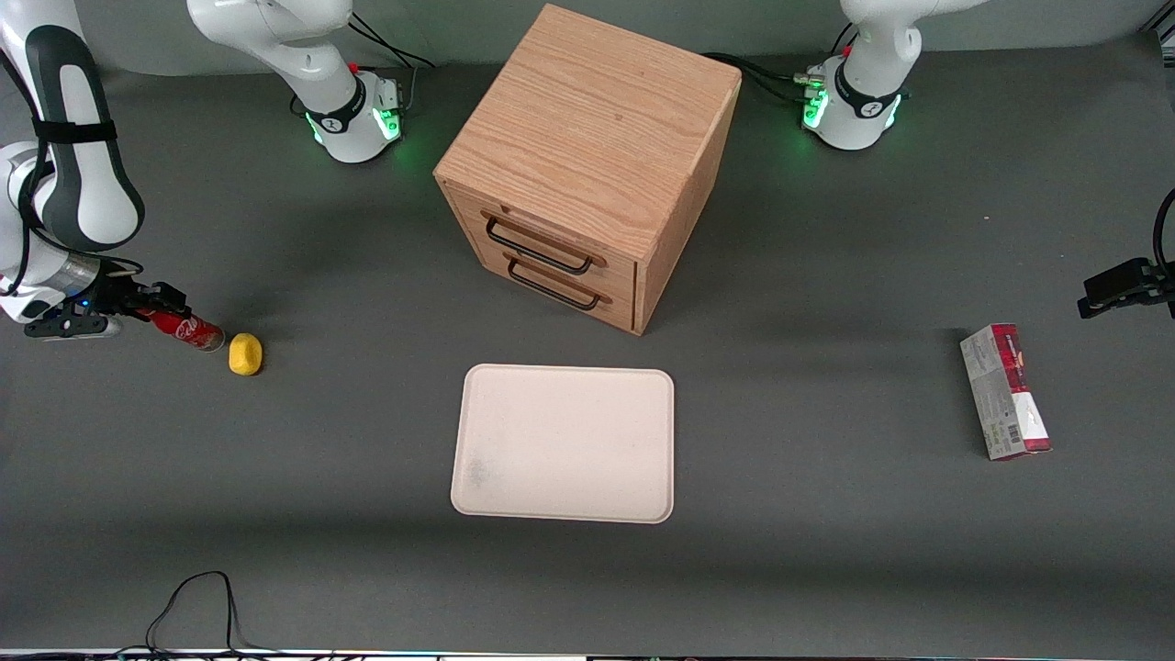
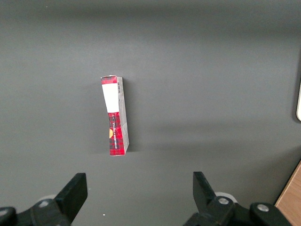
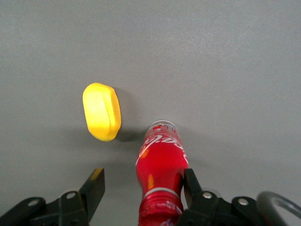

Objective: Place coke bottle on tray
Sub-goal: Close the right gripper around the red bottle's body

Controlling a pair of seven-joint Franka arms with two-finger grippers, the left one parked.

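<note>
Front view, gripper [image 1: 147, 308]: low at the working arm's end of the table, over the neck end of the coke bottle [image 1: 184, 329].
Front view, bottle: standing upright on the dark table [image 1: 826, 514], silvery base down, the yellow lemon-like lump [image 1: 245, 354] just beside it.
Front view, tray [image 1: 565, 442]: bare, flat at mid-table, in front of the wooden drawer box [image 1: 587, 165], well apart from the bottle; nothing placed on it yet.
Front view, carton [image 1: 1005, 391]: red-and-grey, lying toward the parked arm's end, no part in this job.
Left wrist view: same carton [image 2: 115, 115] lying flat, a sliver of tray rim [image 2: 299, 106] at the edge.
Right wrist view, fingers [image 3: 94, 190]: spread apart, straddling the bottle [image 3: 160, 165]; one finger touches the neck, the other stands clear, so not clamped.
Right wrist view, lump [image 3: 101, 111]: beside the bottle's base, close but separate.
Judgement: the straddle looks set for closing on the neck, since a standing bottle offers its narrow end at the top.
</note>
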